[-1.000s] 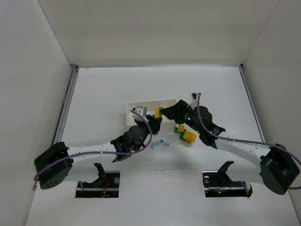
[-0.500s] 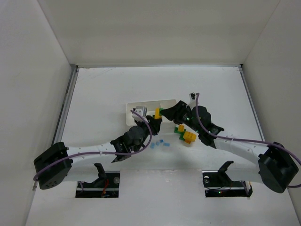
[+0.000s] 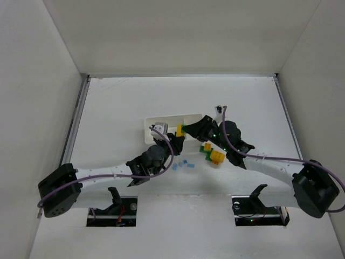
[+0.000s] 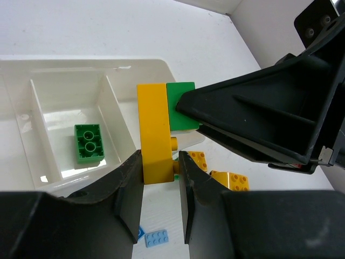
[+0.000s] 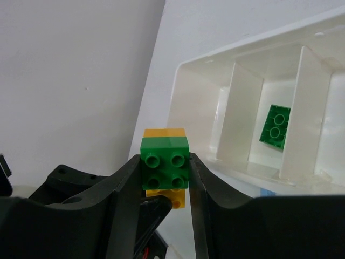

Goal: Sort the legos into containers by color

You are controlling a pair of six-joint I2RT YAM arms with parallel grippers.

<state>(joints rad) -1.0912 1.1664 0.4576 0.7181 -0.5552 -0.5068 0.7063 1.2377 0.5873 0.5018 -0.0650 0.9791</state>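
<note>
The left fingers (image 4: 126,189) are clamped on a yellow brick (image 4: 153,129). The right fingers (image 5: 121,189) grip the green brick (image 5: 165,162) stuck to its side, and the pair is held in the air near the white tray (image 4: 145,67). Another green lego (image 4: 88,143) lies in one compartment. Loose yellow legos (image 4: 229,181) and a blue lego (image 4: 156,238) lie on the table (image 4: 81,27) below, partly hidden by the fingers.

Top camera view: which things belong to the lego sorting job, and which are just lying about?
Job: tray; green brick inside it; yellow brick, left gripper shut on it; joined green brick in right gripper; blue bricks; yellow-green pile.
Lying about: table, walls.
</note>
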